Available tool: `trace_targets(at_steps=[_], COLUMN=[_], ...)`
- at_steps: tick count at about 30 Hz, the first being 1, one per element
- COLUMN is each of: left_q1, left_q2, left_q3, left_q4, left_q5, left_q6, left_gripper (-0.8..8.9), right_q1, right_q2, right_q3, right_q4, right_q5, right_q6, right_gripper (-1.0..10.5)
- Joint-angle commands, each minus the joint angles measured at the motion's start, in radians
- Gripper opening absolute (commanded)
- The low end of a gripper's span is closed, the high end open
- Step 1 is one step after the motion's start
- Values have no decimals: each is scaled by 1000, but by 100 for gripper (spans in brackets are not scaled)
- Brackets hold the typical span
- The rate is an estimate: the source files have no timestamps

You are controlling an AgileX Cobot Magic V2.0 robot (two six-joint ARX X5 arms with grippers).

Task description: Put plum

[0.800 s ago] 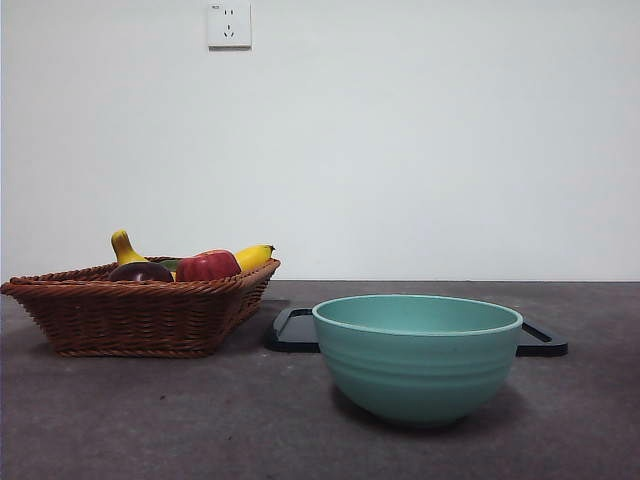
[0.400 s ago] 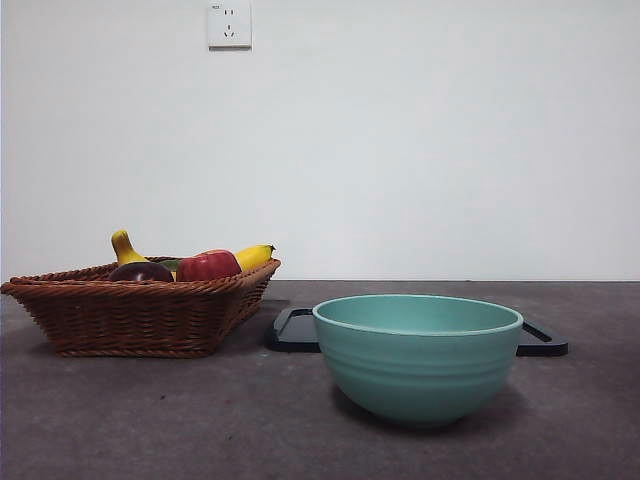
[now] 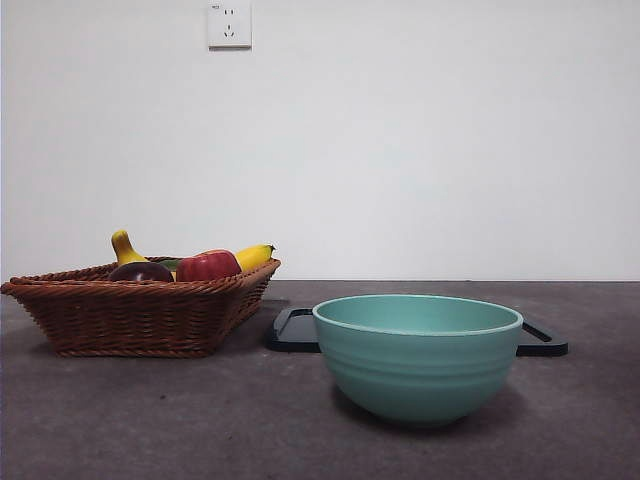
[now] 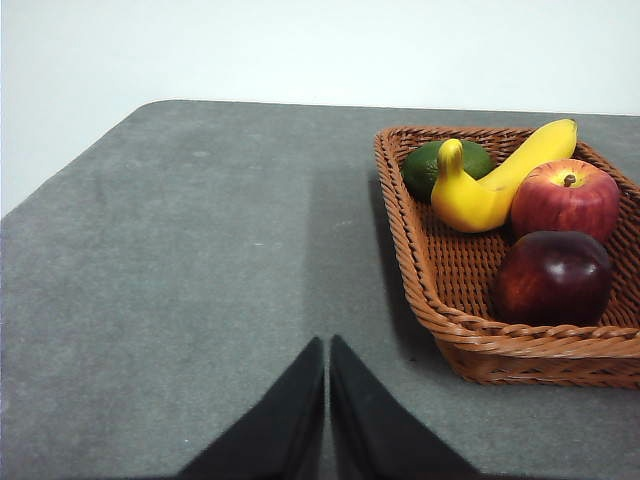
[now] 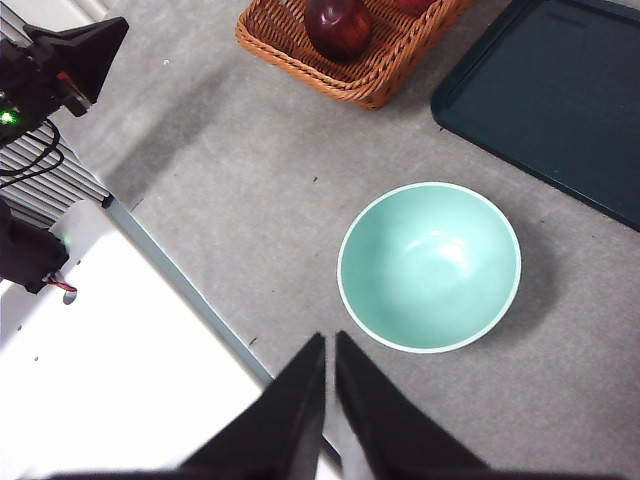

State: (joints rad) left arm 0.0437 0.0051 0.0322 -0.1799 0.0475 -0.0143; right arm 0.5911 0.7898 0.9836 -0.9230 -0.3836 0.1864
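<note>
One plum (image 4: 551,278) lies in the basket (image 4: 450,318); both claws (image 4: 327,400) (image 5: 330,395) clenched, empty.

Left gripper (image 4: 327,400) jaws closed, right gripper (image 5: 330,395) jaws closed

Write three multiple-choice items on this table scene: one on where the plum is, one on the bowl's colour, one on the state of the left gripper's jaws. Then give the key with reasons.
1. Where is the plum?
A. in the bowl
B. in the wicker basket
C. on the dark tray

2. What colour is the bowl?
A. red
B. yellow
C. pale green

3. How do the left gripper jaws stand?
A. shut, holding nothing
B. wide open
C. clamped on the banana

Key: B, it lies beside the apple in the basket; C, both the front and right wrist views show mint green; A, the jaws meet over bare table.
</note>
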Motion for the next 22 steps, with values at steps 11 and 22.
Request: trace_targets(at_steps=[11,22], left_q1=[3,3], left_q2=[-2,-2], left_q3=[-21,-21], left_q4=[-8,-8], left_q5=[-3,-3], left_q6=[-5,-5], left_gripper=[7,7], right_q1=[9,-148], right_q2=[6,-90], right_q3=[14,-27], right_q4=[10,129], right_q5=[-2,59], right_q6=[-11,-180], right_gripper=[6,6])
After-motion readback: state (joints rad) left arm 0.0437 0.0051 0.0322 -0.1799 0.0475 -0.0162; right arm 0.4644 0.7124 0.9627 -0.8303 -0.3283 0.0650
